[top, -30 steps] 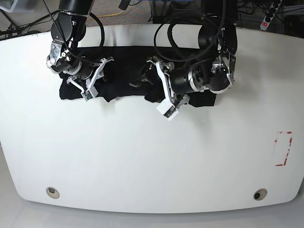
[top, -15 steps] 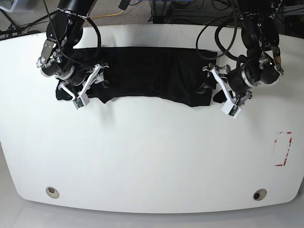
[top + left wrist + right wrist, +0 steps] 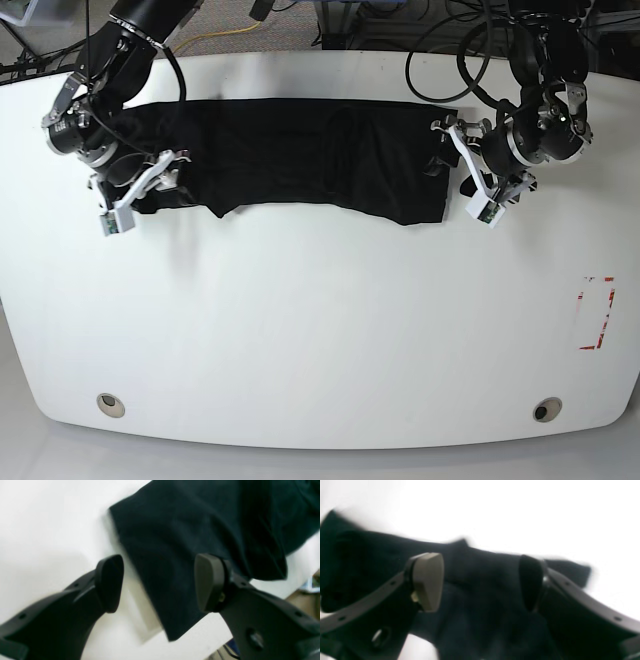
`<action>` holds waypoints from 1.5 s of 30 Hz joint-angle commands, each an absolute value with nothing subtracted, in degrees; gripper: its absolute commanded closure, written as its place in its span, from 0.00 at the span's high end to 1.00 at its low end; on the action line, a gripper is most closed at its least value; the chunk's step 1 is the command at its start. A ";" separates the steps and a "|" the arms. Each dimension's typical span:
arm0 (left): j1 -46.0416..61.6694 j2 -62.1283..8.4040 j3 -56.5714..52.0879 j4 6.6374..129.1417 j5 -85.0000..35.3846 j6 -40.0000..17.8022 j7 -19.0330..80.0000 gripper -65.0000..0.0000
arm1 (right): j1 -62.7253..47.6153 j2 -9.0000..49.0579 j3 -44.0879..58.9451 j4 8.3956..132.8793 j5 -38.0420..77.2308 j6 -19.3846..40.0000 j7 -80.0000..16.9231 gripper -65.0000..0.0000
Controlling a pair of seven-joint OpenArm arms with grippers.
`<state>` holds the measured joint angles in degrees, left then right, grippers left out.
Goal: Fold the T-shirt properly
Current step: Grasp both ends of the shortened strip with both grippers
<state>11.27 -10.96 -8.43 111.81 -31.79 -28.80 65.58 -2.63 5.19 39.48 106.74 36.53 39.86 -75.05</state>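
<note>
The black T-shirt (image 3: 290, 150) lies as a wide band along the far part of the white table (image 3: 320, 330). My left gripper (image 3: 458, 170) is at the shirt's right end. In the left wrist view it (image 3: 160, 582) is open, its jaws astride the shirt's edge (image 3: 190, 530) without pinching it. My right gripper (image 3: 140, 192) is at the shirt's left end. In the blurred right wrist view it (image 3: 480, 582) is open above the rumpled cloth (image 3: 482, 630).
A red-marked rectangle (image 3: 597, 313) is on the table at the right. Two round holes (image 3: 111, 404) (image 3: 546, 409) sit near the front edge. Cables and clutter lie beyond the far edge. The table's edge shows close to the shirt's end (image 3: 295, 562).
My left arm moved from the shirt's middle to its right end. My right arm moved left to the left end. The shirt lies about as wide and flat as before.
</note>
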 commanded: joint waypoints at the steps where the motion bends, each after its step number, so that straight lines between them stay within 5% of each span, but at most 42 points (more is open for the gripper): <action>1: 11.74 -11.03 -6.55 112.66 -28.79 -30.90 62.46 0.60 | -0.22 8.40 43.21 104.92 38.20 40.00 -76.00 0.76; 6: 13.05 -11.03 -0.66 111.43 -20.53 -33.10 59.30 0.51 | 1.10 13.67 51.30 95.87 38.20 40.00 -76.70 0.94; 17: 15.08 -11.47 -0.13 103.16 -19.38 -37.23 47.52 0.44 | -2.07 18.07 52.62 79.08 55.43 40.00 -79.08 0.94; 31: 16.40 -12.26 -0.04 102.55 -19.38 -37.41 44.35 0.39 | -2.42 12.18 46.99 79.25 49.01 40.00 -76.35 0.94; 35: 16.40 -12.26 -0.04 102.55 -19.38 -37.41 44.35 0.39 | -2.42 11.03 45.93 79.25 47.08 40.00 -73.45 0.74; 42: 16.04 -12.09 -0.04 102.37 -19.30 -36.97 44.44 0.39 | -1.54 10.95 45.76 80.40 44.09 40.00 -71.78 0.00; 45: 16.04 -11.91 0.04 102.37 -19.30 -36.97 44.44 0.39 | -1.54 10.95 45.76 84.62 43.91 40.00 -72.04 0.00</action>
